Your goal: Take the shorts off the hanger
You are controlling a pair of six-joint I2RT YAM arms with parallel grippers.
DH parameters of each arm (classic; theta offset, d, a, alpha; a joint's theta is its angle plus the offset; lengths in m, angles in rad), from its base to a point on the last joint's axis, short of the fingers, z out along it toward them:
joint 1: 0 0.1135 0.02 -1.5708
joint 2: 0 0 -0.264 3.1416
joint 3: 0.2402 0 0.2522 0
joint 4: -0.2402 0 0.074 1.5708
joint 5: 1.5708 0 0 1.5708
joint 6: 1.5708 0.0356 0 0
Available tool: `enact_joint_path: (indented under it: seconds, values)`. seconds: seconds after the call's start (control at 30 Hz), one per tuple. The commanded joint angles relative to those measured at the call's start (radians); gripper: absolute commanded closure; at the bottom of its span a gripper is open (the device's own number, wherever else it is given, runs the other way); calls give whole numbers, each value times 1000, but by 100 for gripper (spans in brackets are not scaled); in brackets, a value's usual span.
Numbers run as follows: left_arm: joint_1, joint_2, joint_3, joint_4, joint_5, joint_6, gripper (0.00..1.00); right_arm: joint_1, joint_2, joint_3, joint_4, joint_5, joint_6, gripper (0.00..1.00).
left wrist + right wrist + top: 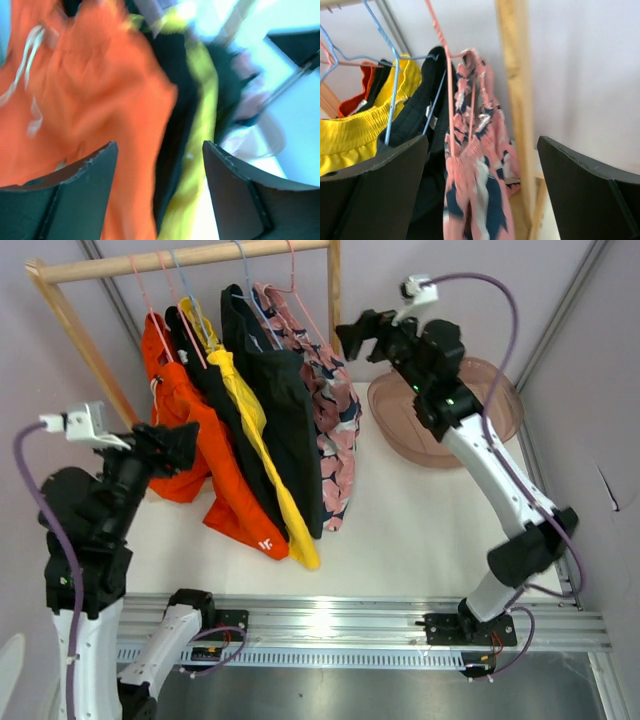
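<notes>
Shorts point(243, 412): pink floral pair point(475, 200) at 12 o'clock from your right jaws; both jaws open, empty.

Top camera looks down from above and behind me over the whole bench point(400, 530). Left wrist camera sits close against the orange garment; right wrist camera faces the shorts from nearby. All three views share them.

The flat white table point(420, 530) holds a round, pinkish, see-through plastic bowl point(395, 410) at the upper right. A light wooden rack point(200, 257) stands at the upper left.
</notes>
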Motion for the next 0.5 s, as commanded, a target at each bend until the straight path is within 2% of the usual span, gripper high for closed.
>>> enact_joint_path:
  seconds: [0.0, 0.03, 0.1, 0.13, 0.2, 0.23, 0.3, 0.33, 0.37, 0.4, 0.47]
  values:
    - [-1, 131, 159, 57, 113, 43, 24, -31, -190, -194, 181, 70, 21, 0]
    - [-7, 191, 232, 70, 128, 36, 23, -38, -230, -249, 251, 82, 30, 1]
    - [-48, 251, 279, 117, 136, 30, 22, -61, -342, -373, 286, 162, 60, 1]
    - [-71, 318, 346, 139, 131, 27, 20, -67, -374, -405, 283, 179, 90, 1]
    - [-139, 403, 388, 195, 119, 33, 18, -76, -463, -467, 261, 210, 118, 1]
    - [-163, 450, 476, 203, 104, 40, 17, -79, -494, -533, 240, 219, 135, 0]
    - [-216, 626, 555, 193, 85, 49, 17, -81, -583, -612, 227, 230, 158, 1]
    - [-236, 692, 734, 152, 65, 74, 18, -81, -613, -694, 218, 227, 172, 1]
    - [-266, 830, 802, 127, 27, 86, 18, -81, -644, -734, 212, 230, 181, 1]
    - [-280, 896, 1006, 102, 0, 95, 18, -82, -702, -773, 203, 239, 190, 1]
    - [-291, 1021, 1128, 50, -43, 79, 18, -82, -759, -874, 160, 254, 231, 1]
